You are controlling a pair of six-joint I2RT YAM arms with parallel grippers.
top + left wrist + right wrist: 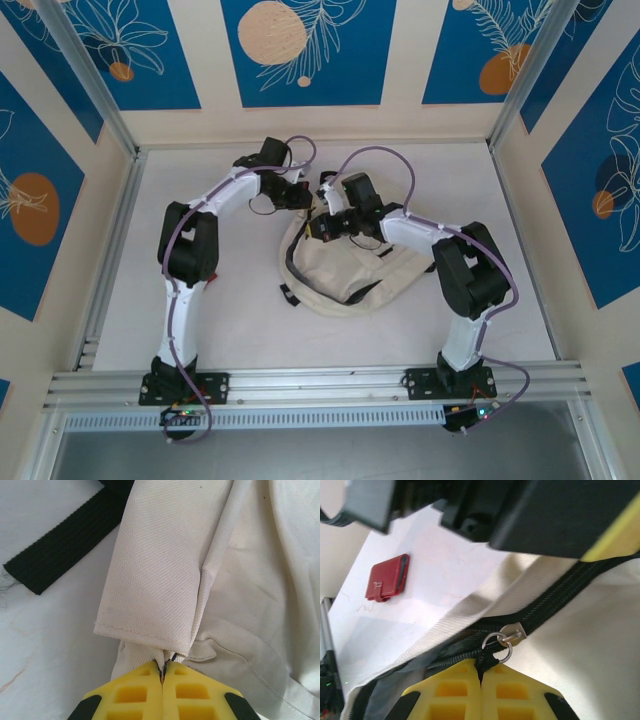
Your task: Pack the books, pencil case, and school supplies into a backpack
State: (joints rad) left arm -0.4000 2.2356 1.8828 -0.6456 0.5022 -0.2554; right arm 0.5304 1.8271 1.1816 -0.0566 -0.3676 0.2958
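Note:
The cream-beige backpack [345, 275] lies in the middle of the white table, its black zipper line [580, 587] partly parted. My left gripper [162, 667] is shut on a fold of the backpack's canvas [165, 555] at its far upper edge [303, 197]. My right gripper [481, 669] is shut on the black cord of the zipper pull; just past its tips are the metal ring [497, 646] and the slider [514, 632]. In the top view the right gripper [323, 228] sits close beside the left one. A small red case [387, 577] lies flat on the table left of the backpack.
A black strap [57, 547] lies on the table [200, 320] beyond and to the right of the pinched fold. The left arm's dark wrist body [545, 510] hangs close above the right gripper. Metal frame rails [110, 240] and patterned walls close in the table.

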